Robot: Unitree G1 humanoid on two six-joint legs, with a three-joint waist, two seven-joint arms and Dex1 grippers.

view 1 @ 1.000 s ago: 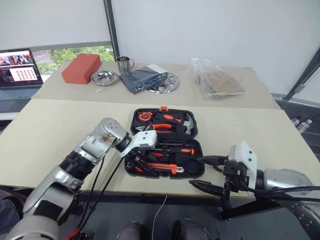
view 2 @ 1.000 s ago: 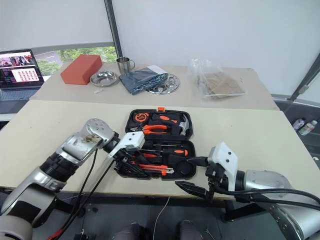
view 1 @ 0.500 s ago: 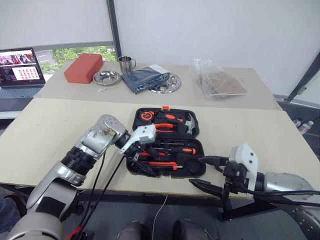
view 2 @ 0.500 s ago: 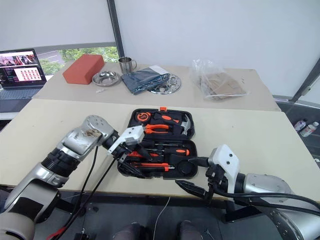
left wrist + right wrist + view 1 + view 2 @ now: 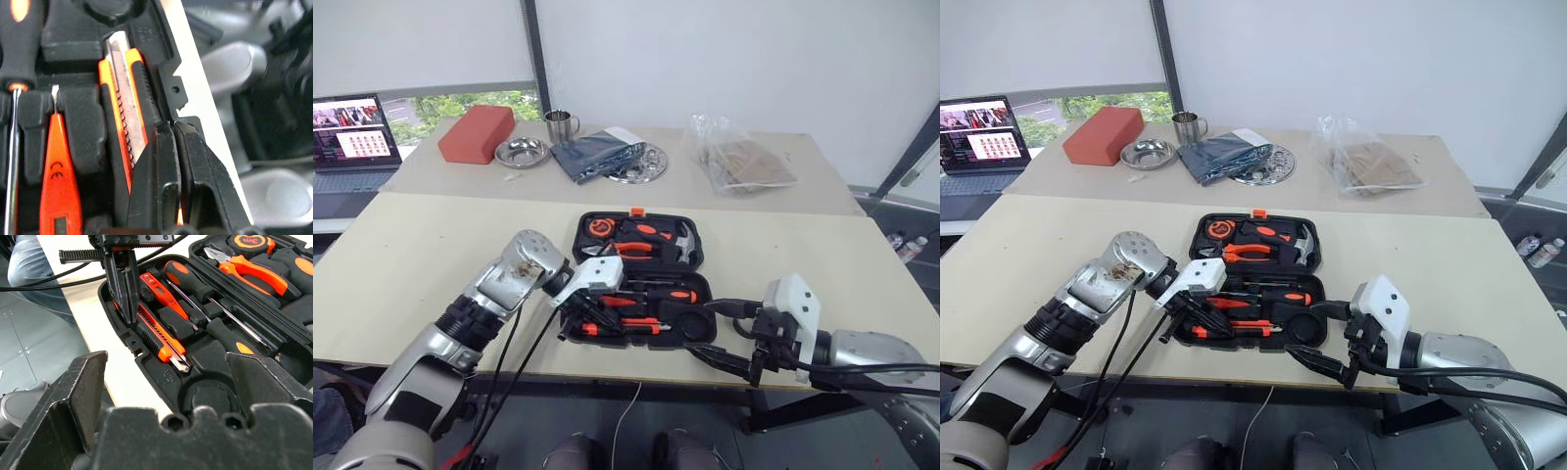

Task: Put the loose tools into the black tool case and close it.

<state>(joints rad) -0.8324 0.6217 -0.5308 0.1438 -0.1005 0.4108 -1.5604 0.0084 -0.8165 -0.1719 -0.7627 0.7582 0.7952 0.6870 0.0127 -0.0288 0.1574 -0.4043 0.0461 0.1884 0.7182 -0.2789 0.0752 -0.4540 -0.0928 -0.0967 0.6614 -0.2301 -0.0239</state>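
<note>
The case (image 5: 641, 279) lies open on the table (image 5: 401, 264), near its front edge. The knife (image 5: 161, 340), slim tool (image 5: 157, 290) and 2 screwdrivers (image 5: 208, 298) sit in its slots. The left gripper (image 5: 123, 298) is clenched, empty, tips at the knife's handle end by the case's front rim. The right gripper (image 5: 1317, 338) gapes wide, empty, just off the case's near right corner.

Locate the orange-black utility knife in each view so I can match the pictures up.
Left eye view: utility knife in the open tool case's near half, along its front edge, beside the left gripper.
Right eye view: same front slot.
Left wrist view: running up the middle, just beyond the shut fingers.
Right wrist view: diagonal along the case's near rim.
Shared landmark: the slim orange tool lying beside it.
</note>
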